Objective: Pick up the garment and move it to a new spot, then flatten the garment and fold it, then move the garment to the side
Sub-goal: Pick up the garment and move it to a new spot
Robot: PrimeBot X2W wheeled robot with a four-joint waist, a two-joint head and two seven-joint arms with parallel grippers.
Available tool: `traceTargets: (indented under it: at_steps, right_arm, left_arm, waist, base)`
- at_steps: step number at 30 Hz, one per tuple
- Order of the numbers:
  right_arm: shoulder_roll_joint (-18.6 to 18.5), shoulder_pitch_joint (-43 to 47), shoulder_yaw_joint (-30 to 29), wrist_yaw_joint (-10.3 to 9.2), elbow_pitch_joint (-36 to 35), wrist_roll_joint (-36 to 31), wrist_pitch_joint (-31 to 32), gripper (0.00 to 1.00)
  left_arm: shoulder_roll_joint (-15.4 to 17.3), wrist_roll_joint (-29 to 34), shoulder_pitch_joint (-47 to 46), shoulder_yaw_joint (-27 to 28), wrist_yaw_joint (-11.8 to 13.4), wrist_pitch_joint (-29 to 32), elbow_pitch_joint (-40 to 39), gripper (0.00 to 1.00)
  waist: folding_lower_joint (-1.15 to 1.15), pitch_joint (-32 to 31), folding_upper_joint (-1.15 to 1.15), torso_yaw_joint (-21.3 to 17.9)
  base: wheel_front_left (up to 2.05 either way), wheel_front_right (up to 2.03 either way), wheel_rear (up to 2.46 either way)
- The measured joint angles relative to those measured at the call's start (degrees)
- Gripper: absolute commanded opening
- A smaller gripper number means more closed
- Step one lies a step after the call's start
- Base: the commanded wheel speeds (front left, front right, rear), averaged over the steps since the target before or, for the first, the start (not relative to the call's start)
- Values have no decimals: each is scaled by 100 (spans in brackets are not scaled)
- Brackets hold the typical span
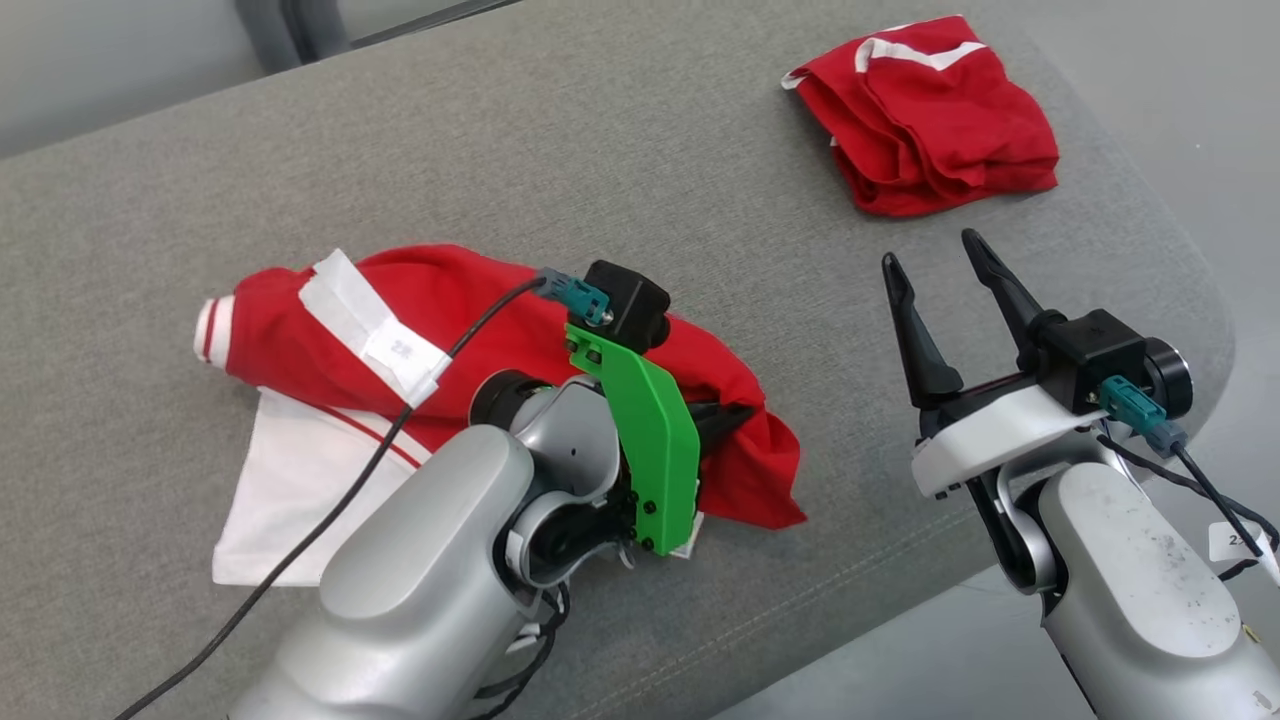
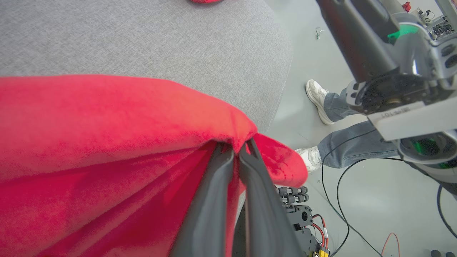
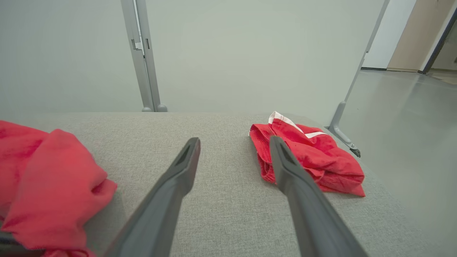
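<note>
The garment (image 1: 450, 300) is red with a white panel and white taped bands, and it lies crumpled on the grey padded surface (image 1: 650, 130) at the front left. My left gripper (image 1: 728, 420) is shut on the garment's right-hand red edge. In the left wrist view the fingers (image 2: 214, 185) pinch a fold of the red cloth (image 2: 107, 142) at their tips. My right gripper (image 1: 930, 250) hovers open over the front right of the surface, holding nothing. In the right wrist view the garment (image 3: 46, 178) is at the left of the open fingers (image 3: 178, 175).
A second red garment (image 1: 930, 115) with white trim lies bundled at the back right, straight ahead of my right gripper (image 3: 234, 141). The surface's rounded edge (image 1: 1215, 300) runs close by on the right. A person's shoes (image 2: 317, 100) and cables (image 2: 339, 214) are on the floor beyond it.
</note>
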Motion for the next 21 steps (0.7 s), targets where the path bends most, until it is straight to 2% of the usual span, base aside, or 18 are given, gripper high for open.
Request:
traceTargets:
  at_steps: [3, 4, 5, 6, 10, 15, 17, 21]
  right_arm:
    - [-8, 2, -3, 0, -12, 0, -15, 100]
    - [-11, 5, -1, 0, -11, 0, -16, 100]
    - [-12, 11, 0, 0, -10, 0, -16, 100]
    - [-22, 18, 3, 0, -9, -1, -16, 100]
    - [-154, 88, -3, 0, -41, -9, -16, 100]
    - [-288, 99, 33, 27, -180, -122, -13, 100]
    - [-331, 98, 102, 64, -230, -165, 41, 100]
    - [-423, 60, 426, 274, -277, -328, 236, 100]
  left_arm:
    - [-1, -119, -1, -202, 71, -135, -59, 1]
    - [-3, -120, -1, -222, 147, -209, -51, 45]
    - [0, -114, -1, -242, 176, -281, -22, 97]
    - [5, -69, -3, -305, 176, -315, 19, 100]
    - [3, 89, -2, -611, 225, -446, 89, 100]
    - [4, 202, -1, -660, 335, -726, 102, 100]
    - [4, 466, 0, -646, 375, -881, 144, 100]
    - [97, 846, 43, -410, 575, -1365, 114, 100]
  waist:
    - [0, -103, 0, -117]
    - [0, -132, 0, -144]
    - [0, -159, 0, -165]
    - [0, -187, 0, -177]
    - [0, -254, 0, -111]
    - [0, -299, 0, 120]
    - [0, -323, 0, 235]
    - [0, -384, 0, 496]
  base:
    - [0, 0, 0]
    - [0, 0, 0]
    - [0, 0, 0]
    - [0, 0, 0]
    - [0, 0, 0]
    - [0, 0, 0]
    - [0, 0, 0]
    - [0, 0, 0]
